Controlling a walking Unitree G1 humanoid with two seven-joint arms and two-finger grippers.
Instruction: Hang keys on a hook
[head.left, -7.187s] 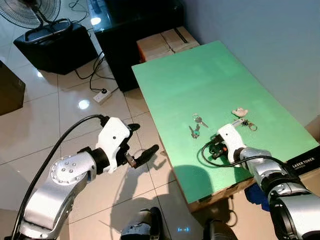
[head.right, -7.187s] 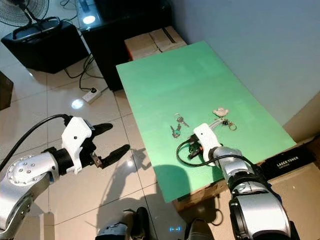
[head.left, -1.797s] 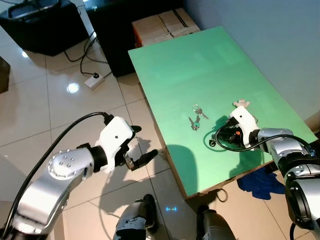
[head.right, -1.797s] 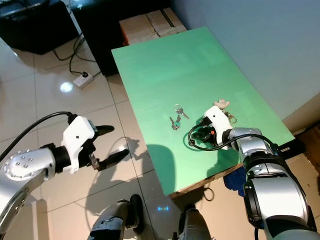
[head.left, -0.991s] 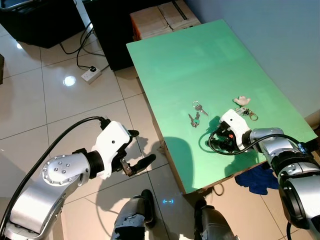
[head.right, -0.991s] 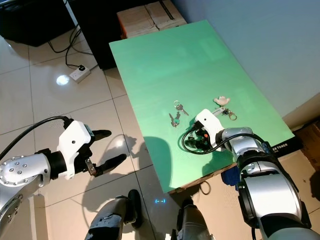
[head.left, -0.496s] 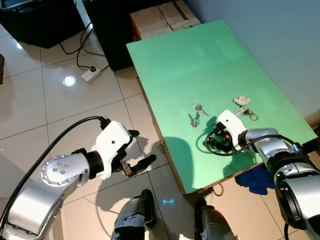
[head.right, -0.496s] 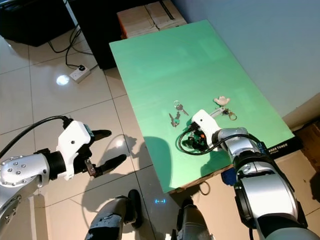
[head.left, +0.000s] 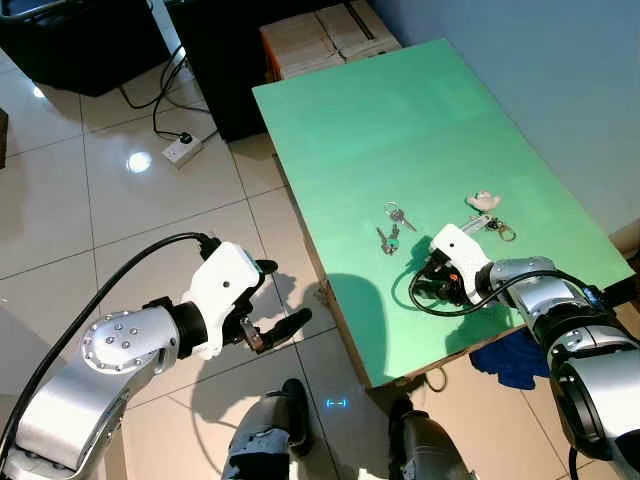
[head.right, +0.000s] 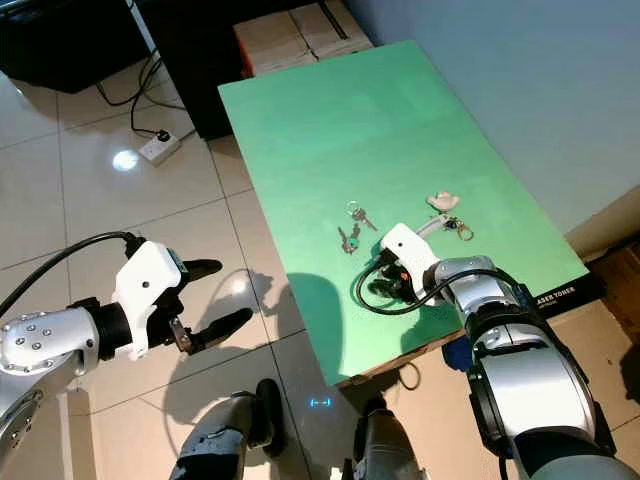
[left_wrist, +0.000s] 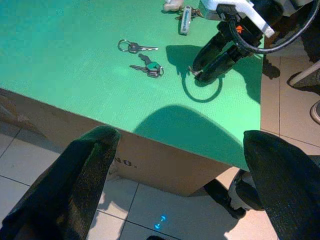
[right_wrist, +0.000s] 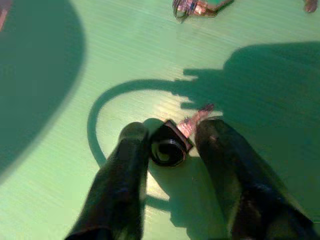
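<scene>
"Where are the keys (head.left: 389, 240)?"

"They lie on the green table (head.left: 400, 130), near the right gripper (right_wrist: 172, 135) but not touching it."

"What does that gripper hold?"

"A small black hook (right_wrist: 168, 144). Its 2 fingers are a little apart, 1 on each side."

"And the left gripper (head.left: 282, 296)?"

"Spread wide over the floor (head.left: 130, 210) beside the table, holding nothing."
</scene>
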